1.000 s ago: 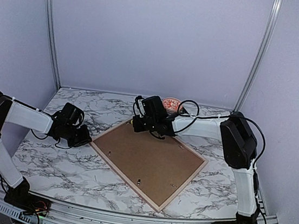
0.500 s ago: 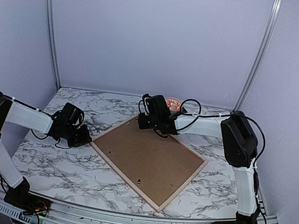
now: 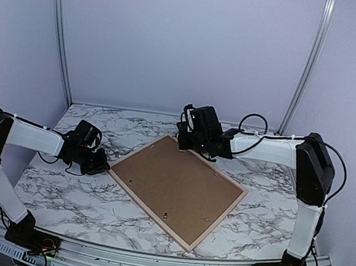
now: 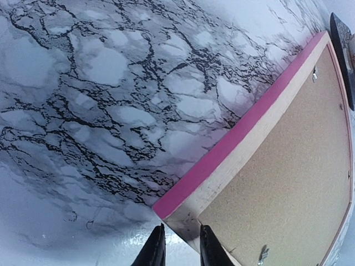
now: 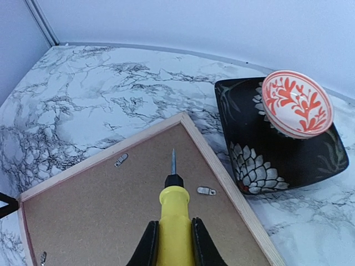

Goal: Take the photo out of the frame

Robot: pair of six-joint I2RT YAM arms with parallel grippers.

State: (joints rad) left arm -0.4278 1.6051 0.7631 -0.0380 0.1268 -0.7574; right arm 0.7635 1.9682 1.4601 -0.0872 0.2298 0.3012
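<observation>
Shifted rightward along the far edge, the right gripper [image 5: 173,239] is seen clamped on one yellow screwdriver [image 5: 174,219], its tip held over the backing board [image 3: 178,185] between two metal clips [image 5: 206,190]. One pink frame [image 4: 238,136] is laid face down at the centre of the table [image 3: 91,207]; the left gripper [image 4: 180,249], fingers narrowly parted, is set at its left corner.

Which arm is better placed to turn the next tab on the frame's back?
Right. The right gripper holds the yellow screwdriver, tip over the backing board near two metal tabs. The left gripper, empty, sits at the frame corner without a tool.
</observation>
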